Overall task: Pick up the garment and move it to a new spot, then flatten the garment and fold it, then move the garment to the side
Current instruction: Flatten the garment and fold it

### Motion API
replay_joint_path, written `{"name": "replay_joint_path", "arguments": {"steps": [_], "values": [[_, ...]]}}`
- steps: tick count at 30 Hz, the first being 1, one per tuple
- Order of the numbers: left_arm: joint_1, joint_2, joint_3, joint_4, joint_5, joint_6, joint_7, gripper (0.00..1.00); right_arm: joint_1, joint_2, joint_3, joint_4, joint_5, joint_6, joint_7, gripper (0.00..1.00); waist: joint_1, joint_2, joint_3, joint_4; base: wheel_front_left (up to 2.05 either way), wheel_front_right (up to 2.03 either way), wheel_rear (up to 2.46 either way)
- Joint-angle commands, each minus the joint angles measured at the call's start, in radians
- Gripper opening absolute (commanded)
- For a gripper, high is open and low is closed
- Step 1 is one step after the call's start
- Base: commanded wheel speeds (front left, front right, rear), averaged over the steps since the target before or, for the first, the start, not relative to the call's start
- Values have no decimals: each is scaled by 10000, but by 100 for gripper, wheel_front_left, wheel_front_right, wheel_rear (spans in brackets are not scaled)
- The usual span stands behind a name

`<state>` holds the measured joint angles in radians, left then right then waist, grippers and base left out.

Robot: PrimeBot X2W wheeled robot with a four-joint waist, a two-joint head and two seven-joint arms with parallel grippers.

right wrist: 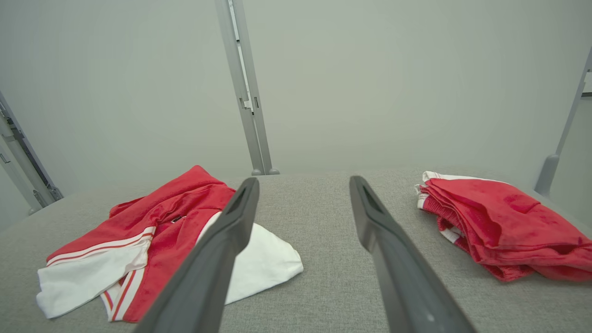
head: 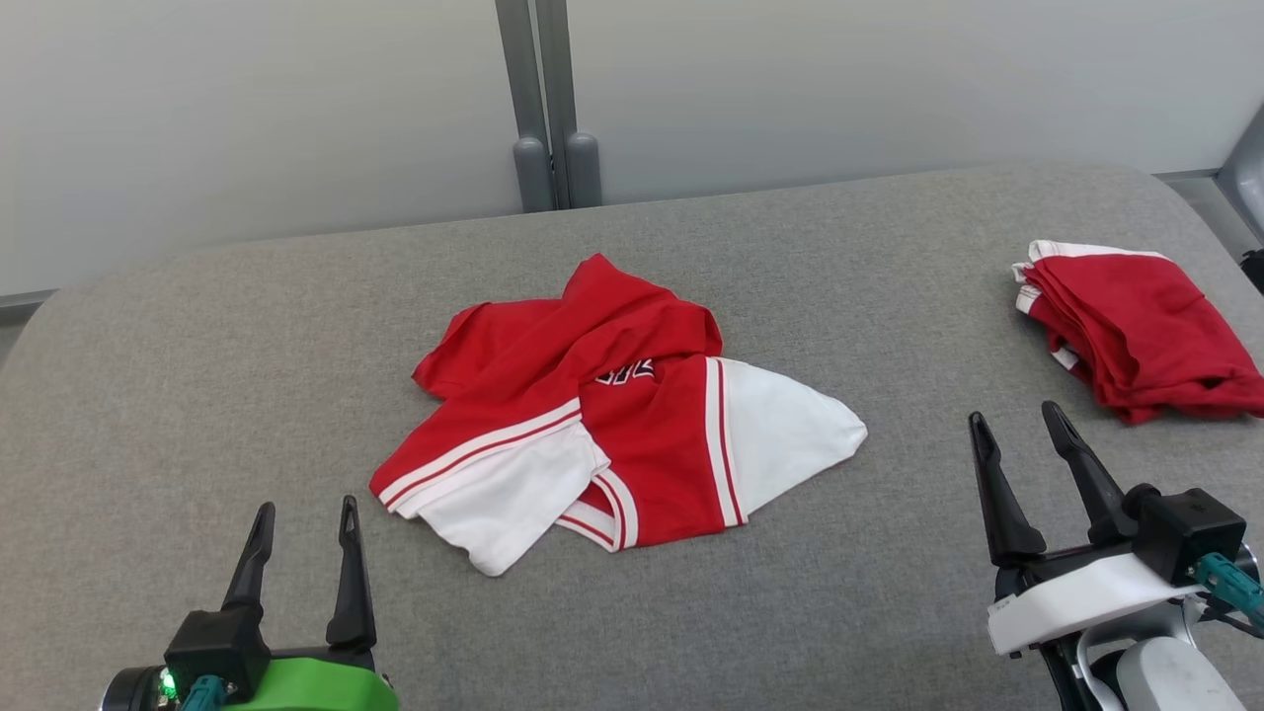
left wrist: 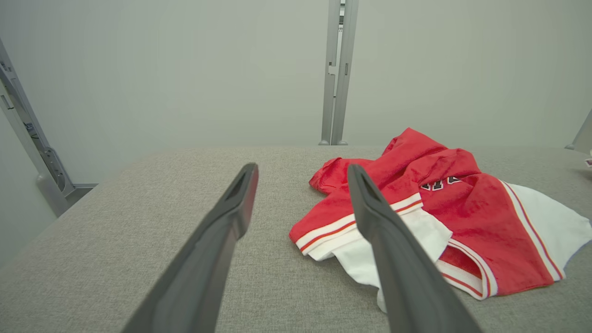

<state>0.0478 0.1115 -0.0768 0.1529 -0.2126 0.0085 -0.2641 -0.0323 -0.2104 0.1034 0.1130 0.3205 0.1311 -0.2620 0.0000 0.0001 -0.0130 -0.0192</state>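
- Support: a broad padded surface (head: pixel 197 395) covered in grey woven fabric, with rounded far corners. The cover lies smooth and flat where it is bare.
- Item one: a red and white garment (head: pixel 612 415) lies crumpled near the middle of the surface. Its red parts are heaped in loose folds toward the far side. Two white panels edged in red and white stripes spread flat toward the near side. Dark lettering shows partly in a fold and cannot be read.
- Item two: a folded pile (head: pixel 1136 331) of red cloth with white trim lies at the right side of the surface, well apart from the garment, its layers stacked.
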Motion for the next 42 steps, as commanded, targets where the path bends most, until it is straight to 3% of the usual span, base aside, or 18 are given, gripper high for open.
{"name": "replay_joint_path", "arguments": {"steps": [1, 16, 22, 28, 34, 42], "values": [[5, -36, 62, 34, 83, -67, -2, 100, 36, -45, -28, -24, -48, -6, -35, 100, 0, -1, -1, -7, 0, 0, 0], [-119, -325, 409, 180, 347, -371, -2, 100, -21, -117, 40, 102, 103, -6, -34, 100, 0, -1, -18, 36, 0, 0, 0], [-172, -444, 171, 202, 291, -726, 1, 100, -48, -160, 64, 147, 98, -6, -34, 100, 0, -1, 4, 50, 0, 0, 0], [-742, -493, -850, 854, 157, -1097, 668, 100, -206, -362, -64, 210, 145, -6, -35, 100, 0, -1, 162, -128, 0, 0, 0], [-1929, -533, -2682, 1123, -488, -1374, 2928, 100, -502, -515, -396, 225, 117, -6, -34, 100, 0, -1, 737, -512, 0, 0, 0], [-3660, -251, -4922, 1747, -1274, -1391, 4697, 100, -1073, -479, -543, 143, 133, -6, -32, 100, 0, -1, 1621, -1352, 0, 0, 0]]}}
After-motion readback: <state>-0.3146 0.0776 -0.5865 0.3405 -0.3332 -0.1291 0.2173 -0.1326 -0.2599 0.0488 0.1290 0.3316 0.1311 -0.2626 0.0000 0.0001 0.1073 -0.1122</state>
